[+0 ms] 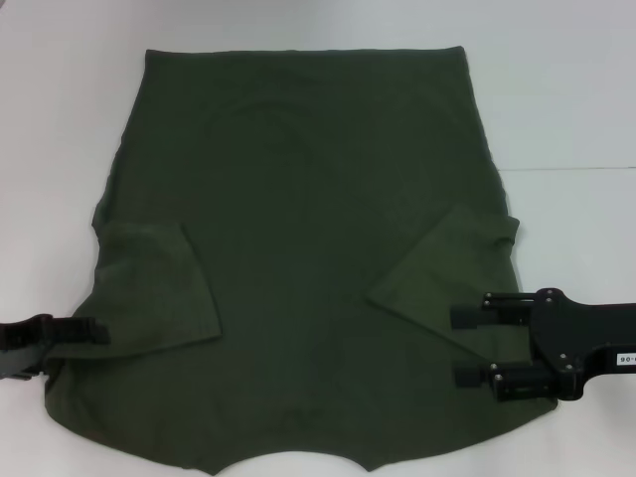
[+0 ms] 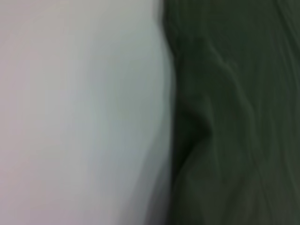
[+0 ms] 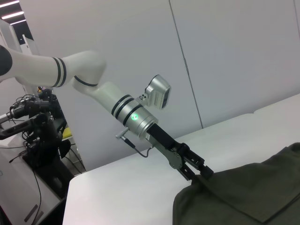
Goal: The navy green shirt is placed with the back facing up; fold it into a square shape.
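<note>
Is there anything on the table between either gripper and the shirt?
Nothing visible. The left gripper is already at the shirt's left edge, and the right gripper hovers open over its right side. Only bare white table surrounds the shirt.

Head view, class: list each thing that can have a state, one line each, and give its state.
navy green shirt: spread flat on the white table, both sleeves folded inward.
left gripper: at the shirt's left edge, touching the fabric.
right gripper: open, over the shirt's right side near the folded sleeve.
</note>
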{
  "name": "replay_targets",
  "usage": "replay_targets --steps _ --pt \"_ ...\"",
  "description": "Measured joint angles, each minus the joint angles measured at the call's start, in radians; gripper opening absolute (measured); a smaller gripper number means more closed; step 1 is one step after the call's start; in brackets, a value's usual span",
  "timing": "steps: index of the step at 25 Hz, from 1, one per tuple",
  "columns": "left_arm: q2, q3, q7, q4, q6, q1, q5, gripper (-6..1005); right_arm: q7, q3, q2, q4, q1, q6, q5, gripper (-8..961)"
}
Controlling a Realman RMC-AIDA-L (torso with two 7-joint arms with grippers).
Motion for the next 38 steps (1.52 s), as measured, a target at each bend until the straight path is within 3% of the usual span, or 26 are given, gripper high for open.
replay_targets --steps 15,29,38 --pt "0.006 -0.001 -0.017 -0.009 0.024 -0.042 -0.007 931 0.001 0.007 0.001 0.0 -0.001 -0.002 0.0 783" --pt "0.011 0.002 -0.051 -0.006 -0.001 -0.04 0.003 930 0.001 0.015 0.001 -0.002 -0.003 -0.003 0.0 783" --pt "0.012 0.002 -0.052 -0.007 0.0 -0.037 0.012 684 0.001 0.018 0.001 -0.003 -0.001 -0.003 0.0 782"
